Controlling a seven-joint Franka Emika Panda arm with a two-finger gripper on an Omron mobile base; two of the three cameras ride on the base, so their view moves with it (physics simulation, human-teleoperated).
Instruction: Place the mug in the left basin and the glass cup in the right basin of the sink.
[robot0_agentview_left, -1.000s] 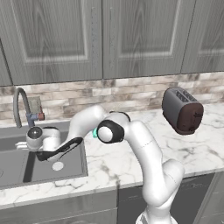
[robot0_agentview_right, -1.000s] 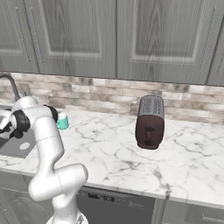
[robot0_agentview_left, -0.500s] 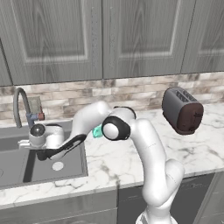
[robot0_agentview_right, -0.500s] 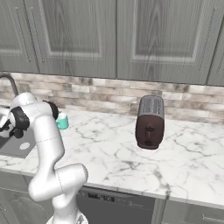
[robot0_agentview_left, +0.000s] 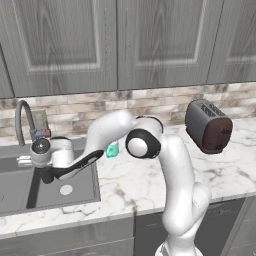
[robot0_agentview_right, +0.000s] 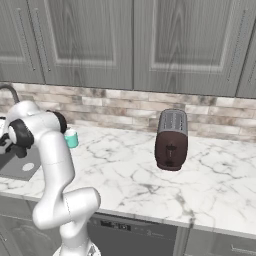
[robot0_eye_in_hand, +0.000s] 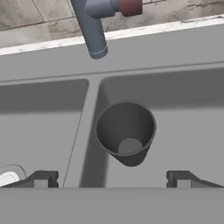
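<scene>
In the hand view the tool (robot0_eye_in_hand: 112, 178) stands spread wide, its two dark fingertips (robot0_eye_in_hand: 40, 178) far apart at the bottom edge and pinching nothing. Between and just beyond them the glass cup (robot0_eye_in_hand: 125, 133) stands free in the right basin, mouth toward the camera, close beside the ridge (robot0_eye_in_hand: 84, 127) that splits the sink (robot0_eye_in_hand: 175, 52). A pale drain (robot0_eye_in_hand: 8, 174) shows at the near corner of the left basin. Past the cup the faucet (robot0_eye_in_hand: 94, 30) base stands on the back rim, behind the ridge line. From the left base view the arm reaches down over the sink (robot0_agentview_left: 20, 192), the hand low above the right basin, where a round drain (robot0_agentview_left: 66, 189) lies bare. Farther back on the marble bench (robot0_agentview_left: 150, 180) the mug (robot0_agentview_left: 112, 149) stands upright just right of the sink, partly behind the arm; the right base view shows it (robot0_agentview_right: 71, 138) too. A dark toaster (robot0_agentview_left: 208, 126) sits well apart to the right, near the brick backsplash (robot0_agentview_left: 150, 102).
</scene>
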